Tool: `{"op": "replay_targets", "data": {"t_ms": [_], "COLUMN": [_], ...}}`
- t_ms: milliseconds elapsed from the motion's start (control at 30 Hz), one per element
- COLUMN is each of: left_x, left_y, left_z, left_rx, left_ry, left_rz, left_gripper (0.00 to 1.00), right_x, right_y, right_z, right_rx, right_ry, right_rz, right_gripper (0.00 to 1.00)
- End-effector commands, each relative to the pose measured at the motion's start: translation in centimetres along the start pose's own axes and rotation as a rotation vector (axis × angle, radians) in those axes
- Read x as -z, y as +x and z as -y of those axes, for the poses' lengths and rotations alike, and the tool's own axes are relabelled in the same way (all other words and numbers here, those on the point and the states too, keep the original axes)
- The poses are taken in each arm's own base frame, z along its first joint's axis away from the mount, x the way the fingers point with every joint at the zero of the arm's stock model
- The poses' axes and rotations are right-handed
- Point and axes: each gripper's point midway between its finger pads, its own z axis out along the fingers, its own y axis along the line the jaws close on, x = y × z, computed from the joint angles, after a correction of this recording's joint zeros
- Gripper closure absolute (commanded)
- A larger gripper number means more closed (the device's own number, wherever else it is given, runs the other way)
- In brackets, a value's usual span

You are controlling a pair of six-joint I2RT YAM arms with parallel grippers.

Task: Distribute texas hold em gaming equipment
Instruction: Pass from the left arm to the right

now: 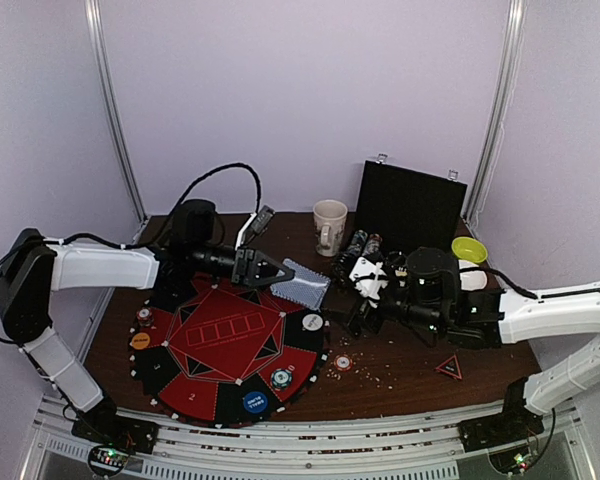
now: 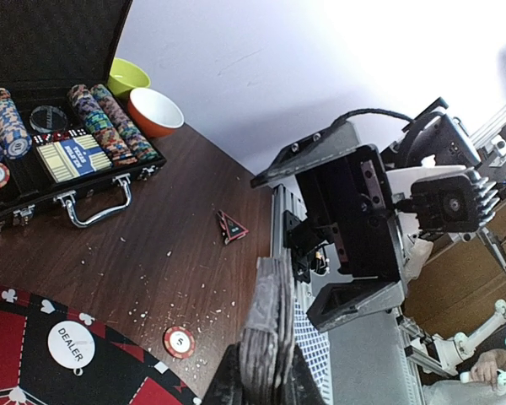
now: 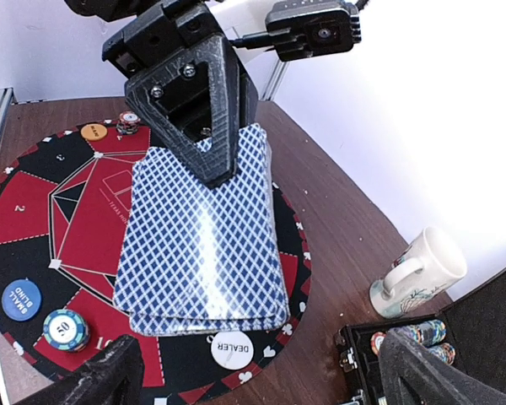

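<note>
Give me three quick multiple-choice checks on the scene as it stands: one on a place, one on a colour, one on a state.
1. Where does the DEALER button lie? A) at the centre of the mat B) on the mat's edge C) off the mat
2. What colour is the SMALL BLIND button? A) blue B) orange C) white
3. How is the left gripper? A) open and empty B) out of every view C) shut on the deck of cards

Answers: 1 B, the button sits on the mat's black outer ring. 2 A, its face is blue with white lettering. 3 C, the right wrist view shows its fingers pinching the deck above the mat.
</note>
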Motion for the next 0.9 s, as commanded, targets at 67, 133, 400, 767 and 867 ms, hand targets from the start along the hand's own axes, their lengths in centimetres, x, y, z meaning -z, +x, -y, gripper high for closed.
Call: {"op": "replay_targets", "data": {"t_ms": [67, 133, 400, 767, 867], "left_x": [0.7, 0.8, 0.8, 0.6, 0.6], "left_y": [-2.9, -3.1, -3.3, -3.1, -3.1], "left_z": [2.4, 2.5, 2.6, 2.0, 1.9], "left_rx": [-0.081, -0.084, -0.078, -0.055, -0.050], "left_ry": [0.026, 0.023, 0.022, 0.013, 0.014], "left_rz": [0.082, 0.091, 0.097, 0.093, 0.091], "left_gripper": [1.00, 1.00, 1.00, 1.00, 1.00], "right_x": [-1.0, -1.5, -3.7, -5.2, -5.4], "right_y": [-3.8, -3.8, -3.7, -3.3, -3.1], "right_z": [0.3, 0.0, -0.4, 0.4, 0.5], "right_rx": [0.046, 0.050, 0.055, 0.078, 0.092], "right_ry": [0.005, -0.019, -0.027, 0.023, 0.028], "right_rz": [0.169, 0.169, 0.162, 0.145, 0.135], "right_gripper": [0.00, 0.00, 0.00, 0.27, 0.34]}}
